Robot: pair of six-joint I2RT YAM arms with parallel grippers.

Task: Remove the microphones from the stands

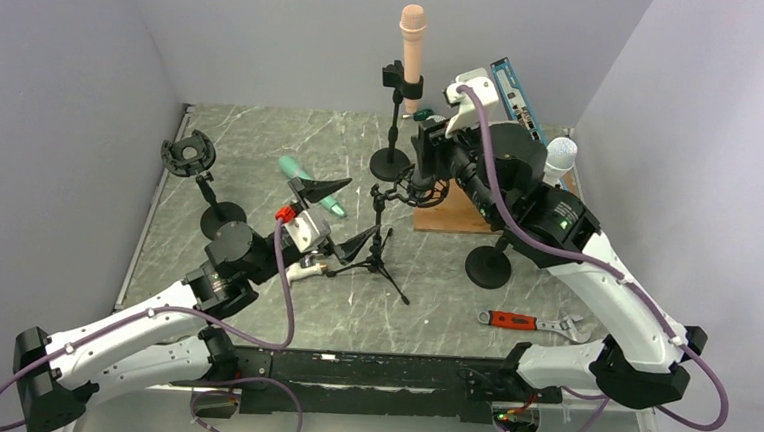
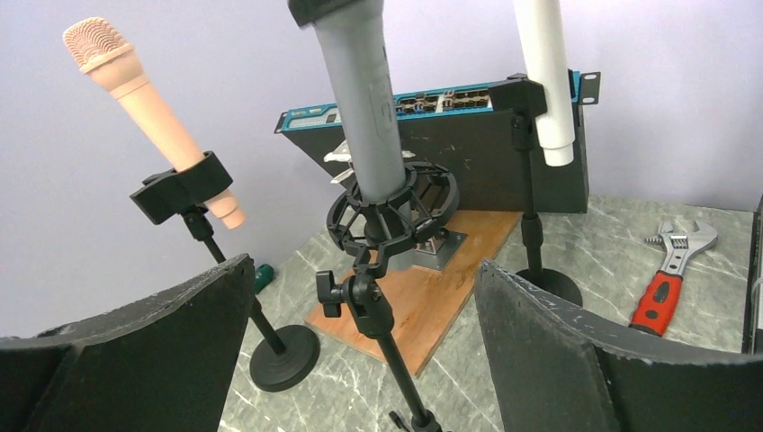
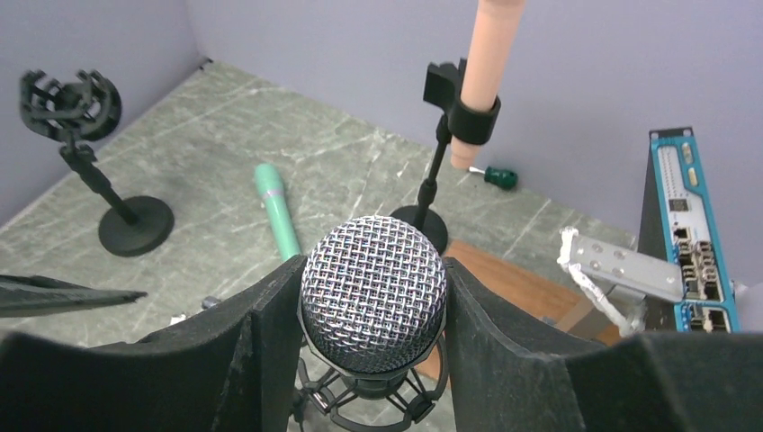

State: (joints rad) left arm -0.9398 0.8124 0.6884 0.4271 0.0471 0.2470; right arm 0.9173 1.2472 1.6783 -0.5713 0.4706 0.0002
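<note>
In black shock mount (image 2: 392,205): grey microphone (image 3: 373,292), silver mesh head pinched by right fingers (image 3: 261,351); left fingers (image 2: 171,351) spread.

- Microphone (image 3: 373,292): handheld type with a rounded silver wire-mesh head and a plain grey cylindrical body (image 2: 364,108).
- Pose: roughly upright, head uppermost, with the lower end of the body seated in the shock mount.
- State: still on the stand. The mesh head sits between the two black fingers (image 3: 270,342) of the right gripper (image 3: 372,297), and both press against its sides.
- Shock mount (image 2: 391,211): black open ring cage encircling the body, joined to the pole by a swivel with a clamp knob.
- Stand (image 1: 381,256): black, with a thin pole on three spread tripod legs, set near the middle of the marbled table (image 1: 262,139).
</note>
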